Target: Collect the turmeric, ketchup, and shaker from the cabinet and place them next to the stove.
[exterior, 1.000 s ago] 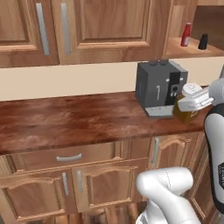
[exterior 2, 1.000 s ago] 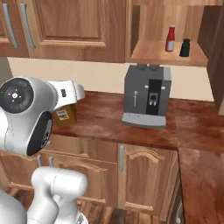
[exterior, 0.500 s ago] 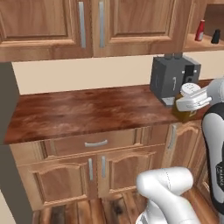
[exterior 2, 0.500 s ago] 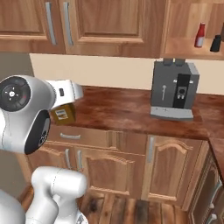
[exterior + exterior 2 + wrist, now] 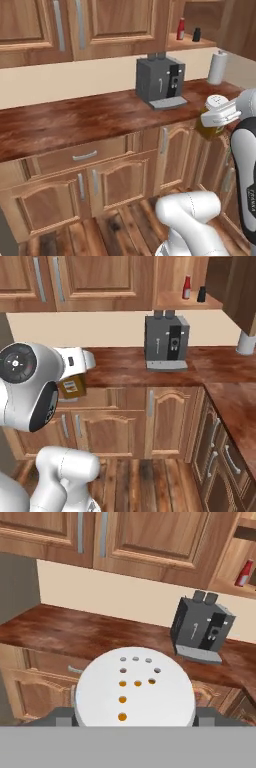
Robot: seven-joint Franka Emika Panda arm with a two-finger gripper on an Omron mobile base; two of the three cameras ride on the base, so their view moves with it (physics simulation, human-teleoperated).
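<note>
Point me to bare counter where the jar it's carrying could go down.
Free: the long counter stretch left of the coffee machine, and the corner run between the machine and the paper towel roll. Crowded: the open cabinet shelf, where ketchup and shaker stand. The gripper holds the turmeric.

Even, soft, shadowless rendered light fills all three views, with no clear source. The bench carries a faint mottled sheen without hard glare. Edges look slightly soft and low-resolution; nothing shows motion blur or edge distortion.
</note>
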